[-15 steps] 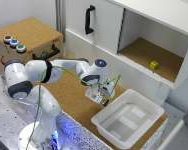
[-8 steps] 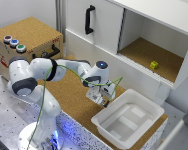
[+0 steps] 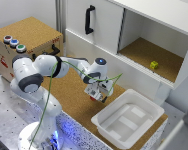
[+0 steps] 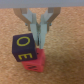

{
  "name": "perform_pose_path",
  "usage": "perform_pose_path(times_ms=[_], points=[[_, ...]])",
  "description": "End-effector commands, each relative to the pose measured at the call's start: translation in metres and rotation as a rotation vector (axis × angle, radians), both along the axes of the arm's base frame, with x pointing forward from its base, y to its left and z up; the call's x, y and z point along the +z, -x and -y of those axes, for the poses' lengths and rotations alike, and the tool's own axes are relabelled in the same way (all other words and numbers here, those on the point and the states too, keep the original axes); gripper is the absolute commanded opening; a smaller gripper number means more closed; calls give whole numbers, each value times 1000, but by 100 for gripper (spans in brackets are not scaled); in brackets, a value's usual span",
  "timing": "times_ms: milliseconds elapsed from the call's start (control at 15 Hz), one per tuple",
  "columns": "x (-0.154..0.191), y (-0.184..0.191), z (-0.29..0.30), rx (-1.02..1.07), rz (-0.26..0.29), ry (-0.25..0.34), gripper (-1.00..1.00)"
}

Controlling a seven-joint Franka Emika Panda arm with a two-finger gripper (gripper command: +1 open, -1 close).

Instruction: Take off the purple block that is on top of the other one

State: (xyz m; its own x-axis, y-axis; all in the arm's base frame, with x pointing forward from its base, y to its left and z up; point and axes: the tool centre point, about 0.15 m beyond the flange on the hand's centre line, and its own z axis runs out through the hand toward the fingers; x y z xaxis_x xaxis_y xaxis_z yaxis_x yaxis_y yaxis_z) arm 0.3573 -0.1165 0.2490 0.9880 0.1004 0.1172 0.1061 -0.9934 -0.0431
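Note:
In the wrist view the purple block [image 4: 23, 47], with a yellow O on top and an E on its side, sits on the red cube [image 4: 35, 63]. It is shifted sideways, so part of the red cube's top shows. My gripper [image 4: 39, 40] is right beside the purple block. Its two fingers meet at the tips with nothing between them. In the exterior view the gripper [image 3: 97, 94] hangs low over the cork table, with a bit of the red cube [image 3: 101, 99] showing under it. The purple block is too small to make out there.
A white plastic tray [image 3: 144, 107] stands close by on the exterior view's right of the gripper. A white cabinet behind has an open compartment holding a yellow-green cube [image 3: 154, 65]. A cork-topped box with buttons [image 3: 29, 32] stands at the back left.
The gripper has shifted slightly down, staying at the blocks. Nothing else has moved.

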Motion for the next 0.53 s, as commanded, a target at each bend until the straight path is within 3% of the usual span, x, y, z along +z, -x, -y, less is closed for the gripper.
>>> perform_pose_path(times_ms=[0, 133, 200, 467], points=[[13, -12, -65, 48, -46, -76, -100], [38, -12, -86, 96, -9, -116, -100], [47, -12, -91, 109, 12, -114, -100], [47, -18, -63, 51, 5, -69, -100]])
